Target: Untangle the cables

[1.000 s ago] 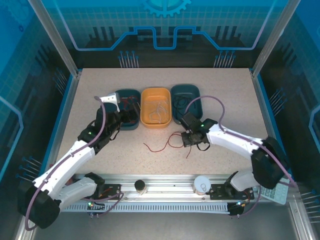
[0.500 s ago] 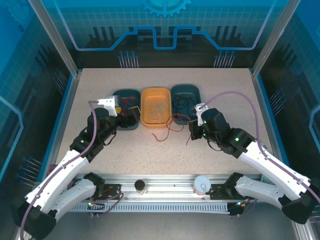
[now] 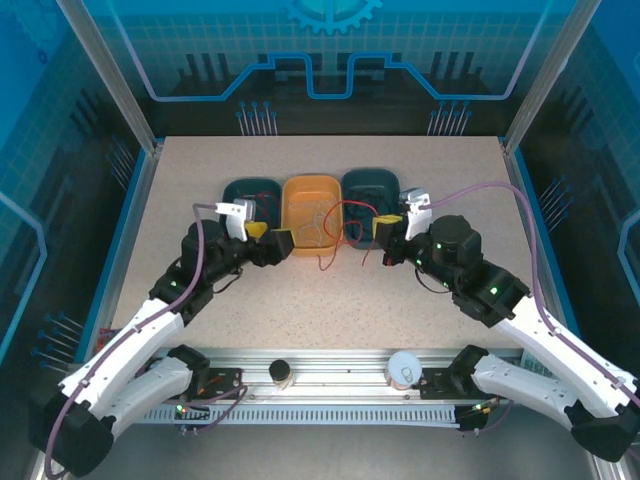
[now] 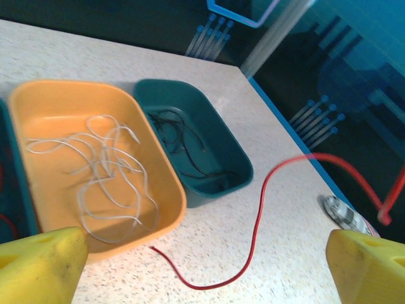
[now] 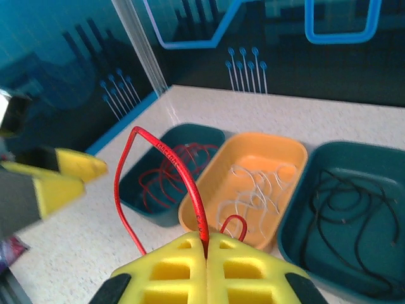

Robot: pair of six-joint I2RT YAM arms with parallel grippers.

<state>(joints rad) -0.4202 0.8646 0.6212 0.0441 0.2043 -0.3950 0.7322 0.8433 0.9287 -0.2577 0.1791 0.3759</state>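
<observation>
So, the right end effector (image 5: 207,246) is pinching a red cable (image 5: 192,190) with its yellow pads pressed fully together, and the wire is arching up tall out of the pinch. It's hovering just in front of the right teal tray (image 3: 395,185). In the top view, that cable is trailing across the front corner of the orange tray (image 3: 310,179), and its far end is lying on the table (image 3: 300,310) just in front of that tray.

The left end effector (image 3: 270,236) is standing wide open with nothing in it. It's hanging near the spot where the fronts of the left teal tray (image 3: 235,190) and the orange tray are meeting. From its wrist camera, the red cable is snaking over the table between the two spread fingertips (image 4: 38,259).

The other cables are sitting sorted by colour. The red cables (image 5: 168,170) are curling in the left teal tray, the whitish cables (image 4: 104,164) are lying loose in the orange tray, and the black cables (image 5: 351,215) are coiling in the right teal tray. All three trays are sitting side by side in a row around the middle of the table.
</observation>
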